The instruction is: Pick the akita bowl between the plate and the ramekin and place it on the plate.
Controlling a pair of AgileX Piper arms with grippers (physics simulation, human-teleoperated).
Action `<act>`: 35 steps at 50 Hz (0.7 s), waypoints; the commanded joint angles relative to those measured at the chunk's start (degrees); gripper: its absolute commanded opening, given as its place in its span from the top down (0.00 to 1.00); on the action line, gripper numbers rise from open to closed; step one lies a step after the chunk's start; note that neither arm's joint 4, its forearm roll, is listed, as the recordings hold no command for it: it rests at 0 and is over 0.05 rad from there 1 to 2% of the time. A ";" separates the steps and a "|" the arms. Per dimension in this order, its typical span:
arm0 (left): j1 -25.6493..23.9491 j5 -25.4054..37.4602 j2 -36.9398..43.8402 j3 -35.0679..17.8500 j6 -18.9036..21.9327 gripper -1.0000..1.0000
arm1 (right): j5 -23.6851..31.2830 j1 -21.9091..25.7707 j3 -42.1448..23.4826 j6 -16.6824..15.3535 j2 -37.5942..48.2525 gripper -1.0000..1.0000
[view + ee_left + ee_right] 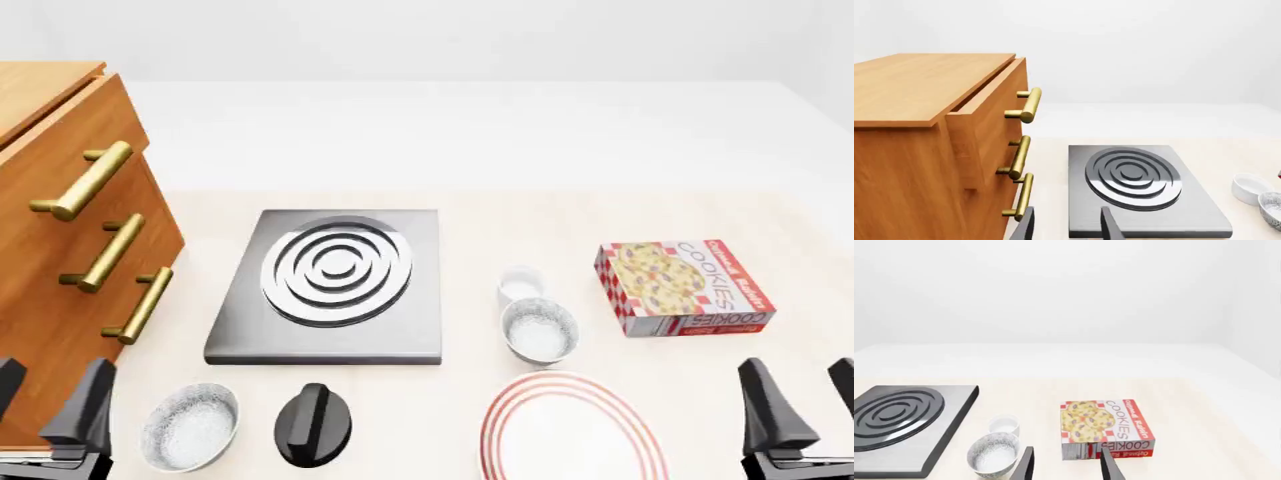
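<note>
The akita bowl (pixel 539 332), speckled white inside, sits between the small white ramekin (pixel 521 285) behind it and the red-ringed plate (pixel 571 428) at the front edge. A second, identical speckled bowl (pixel 191 425) rests at the front left. My left gripper (pixel 47 395) hovers open at the front left corner, far from the akita bowl. My right gripper (pixel 807 395) hangs open at the front right, empty. The right wrist view shows the akita bowl (pixel 993 454) and ramekin (pixel 1003 425) beside the right gripper (pixel 1066 467). In the left wrist view, the left gripper (pixel 1067 227) faces the stove.
A wooden drawer cabinet (pixel 54 250) with brass handles stands at the left. A grey stove plate (pixel 334 285) with a coil burner lies mid-table. A black knob (pixel 314 423) sits in front of it. A cookies box (pixel 683 288) lies to the right of the bowl.
</note>
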 commanded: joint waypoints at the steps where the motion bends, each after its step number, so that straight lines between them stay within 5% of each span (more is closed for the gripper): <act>1: 0.00 -0.06 0.25 -0.15 0.00 0.00 | 0.03 -0.26 -0.21 -0.22 0.12 0.00; 14: 0.00 -0.06 0.25 -0.15 0.00 0.00 | 2.95 0.91 -5.13 -1.16 1.83 0.00; 21: 0.00 -0.06 0.25 -0.15 0.00 0.00 | 5.94 3.33 -12.88 -2.84 5.09 0.00; 35: 0.00 -0.06 0.25 -0.15 0.00 0.00 | 9.62 6.87 -31.55 0.13 16.99 0.00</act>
